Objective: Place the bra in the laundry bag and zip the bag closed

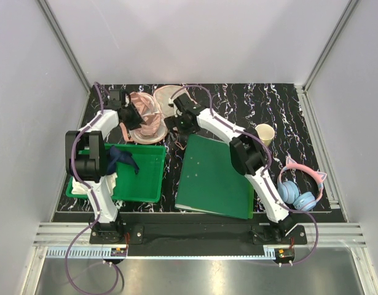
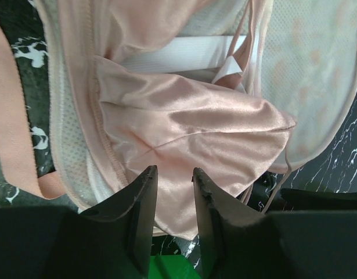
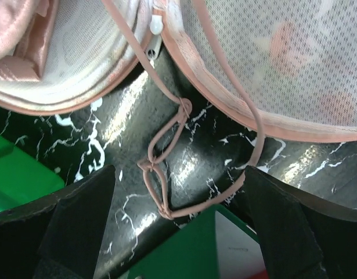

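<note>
The laundry bag [image 1: 153, 132] lies open at the back left of the table, its second half [image 1: 167, 93] flipped out to its right. The pale pink bra [image 1: 145, 110] sits bunched in the open half. My left gripper [image 1: 131, 114] is down on it. In the left wrist view its jaws have closed most of the way, with the shiny cup [image 2: 190, 128] filling the narrow gap at the left gripper [image 2: 173, 180]. The right gripper [image 1: 180, 114] hangs wide open just right of the bag. A thin bra strap [image 3: 161, 168] trails over the bag's rim [image 3: 294, 125] onto the table beneath the right gripper [image 3: 178, 192].
A green plastic bin [image 1: 145, 178] stands front left, with a dark blue cloth [image 1: 122, 157] and a white cloth [image 1: 109, 181] in it. A green folder [image 1: 213, 175] lies in the middle, its corner under my right gripper. A paper cup [image 1: 264, 133] and blue-pink headphones [image 1: 299, 187] sit at the right.
</note>
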Motion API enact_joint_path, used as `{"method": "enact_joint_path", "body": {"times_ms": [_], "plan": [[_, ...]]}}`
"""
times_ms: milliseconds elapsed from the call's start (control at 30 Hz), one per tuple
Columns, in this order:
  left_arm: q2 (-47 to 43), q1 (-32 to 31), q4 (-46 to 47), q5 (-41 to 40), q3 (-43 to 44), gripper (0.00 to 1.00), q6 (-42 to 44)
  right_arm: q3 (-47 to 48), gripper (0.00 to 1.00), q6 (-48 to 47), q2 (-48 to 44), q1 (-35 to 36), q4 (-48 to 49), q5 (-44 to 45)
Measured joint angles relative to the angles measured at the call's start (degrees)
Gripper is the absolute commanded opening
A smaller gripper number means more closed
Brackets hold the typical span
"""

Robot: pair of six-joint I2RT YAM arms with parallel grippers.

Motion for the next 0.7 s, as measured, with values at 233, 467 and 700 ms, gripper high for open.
{"method": "enact_joint_path", "body": {"times_ms": [233,467,700], "plan": [[0.09,-0.76,0.15,0.37,0.00,0.26,0.00,0.48,0.89,-1.64,1.86,2.69,2.12,9.46],[0.39,-0.76,0.39,0.55,0.00,0.18,-0.37,1.14,0.60,-2.58,2.54,3.45,2.10,15.10],[1.40,-0.76,0.15,0.72,0.02,0.20,-0.42,1.46,0.35,-2.60,2.67,3.74,2.32,16.20]]}}
